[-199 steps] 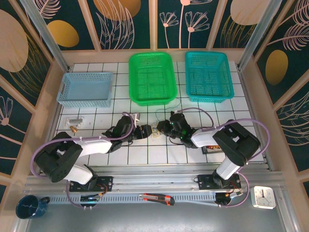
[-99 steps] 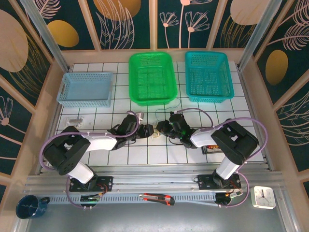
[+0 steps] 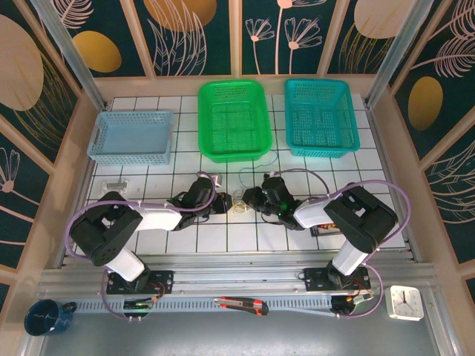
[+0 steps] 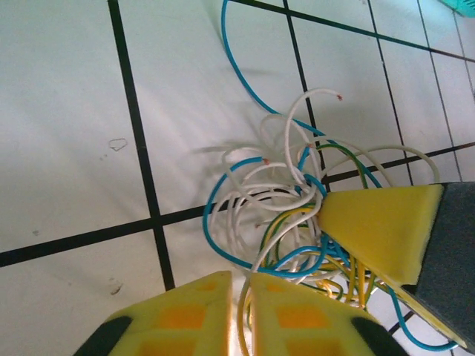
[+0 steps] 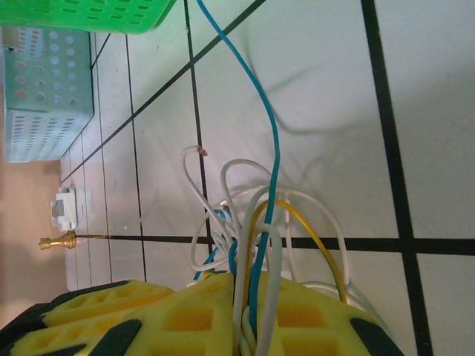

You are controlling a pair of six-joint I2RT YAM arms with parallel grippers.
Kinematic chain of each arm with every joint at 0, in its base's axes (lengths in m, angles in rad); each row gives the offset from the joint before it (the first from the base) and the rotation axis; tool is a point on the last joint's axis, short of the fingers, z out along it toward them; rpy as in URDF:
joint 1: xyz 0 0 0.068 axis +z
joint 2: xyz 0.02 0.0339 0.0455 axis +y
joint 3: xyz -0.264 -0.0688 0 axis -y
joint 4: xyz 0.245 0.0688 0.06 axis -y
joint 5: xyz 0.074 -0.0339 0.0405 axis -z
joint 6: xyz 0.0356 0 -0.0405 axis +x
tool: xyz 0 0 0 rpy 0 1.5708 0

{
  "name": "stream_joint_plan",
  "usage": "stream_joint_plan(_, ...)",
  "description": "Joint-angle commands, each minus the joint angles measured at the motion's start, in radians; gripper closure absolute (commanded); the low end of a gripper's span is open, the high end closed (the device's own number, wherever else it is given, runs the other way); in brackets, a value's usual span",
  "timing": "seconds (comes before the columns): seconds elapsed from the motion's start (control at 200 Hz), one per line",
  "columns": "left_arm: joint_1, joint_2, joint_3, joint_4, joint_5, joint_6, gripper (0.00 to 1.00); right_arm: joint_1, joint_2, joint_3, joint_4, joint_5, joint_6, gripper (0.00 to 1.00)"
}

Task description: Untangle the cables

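The cables (image 3: 239, 200) lie as one tangle of blue, white and yellow-green loops on the tiled table, between my two grippers. My left gripper (image 3: 227, 202) is at the tangle's left side. In the left wrist view its yellow fingers (image 4: 297, 315) stand shut on a white and a yellow strand of the cables (image 4: 297, 185), gripper (image 4: 239, 285). My right gripper (image 3: 251, 199) is at the tangle's right side. In the right wrist view it is shut (image 5: 249, 289) on several strands, and a blue cable (image 5: 275, 148) runs away towards the green basket.
At the back stand a light blue basket (image 3: 132, 136), a green basket (image 3: 234, 119) and a teal basket (image 3: 321, 116). A white connector (image 3: 115, 183) and a small brass piece (image 3: 113, 197) lie at the left. A dark object (image 3: 326, 228) lies under the right arm.
My left gripper has moved right up to the tangle and closed on strands of it. The right gripper has stayed shut on the cables, almost in place.
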Motion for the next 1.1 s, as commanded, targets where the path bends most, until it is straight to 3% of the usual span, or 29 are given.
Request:
stream_joint_plan(0.0,-0.004,-0.034,0.005,-0.037,-0.027,0.017,0.94,-0.006,-0.007,-0.027,0.007,0.033,0.013,0.98)
stream_joint_plan(0.08,-0.004,-0.042,0.008,-0.045,-0.033,0.017,1.0,-0.008,-0.015,-0.033,0.002,0.038,0.014,0.98)
stream_joint_plan(0.535,-0.004,-0.22,0.078,-0.138,-0.093,0.054,1.0,-0.01,-0.073,-0.08,-0.038,0.079,0.013,0.99)
stream_joint_plan(1.096,-0.003,-0.511,0.043,0.044,-0.228,0.014,1.0,-0.011,-0.096,-0.128,-0.055,0.112,0.028,0.99)
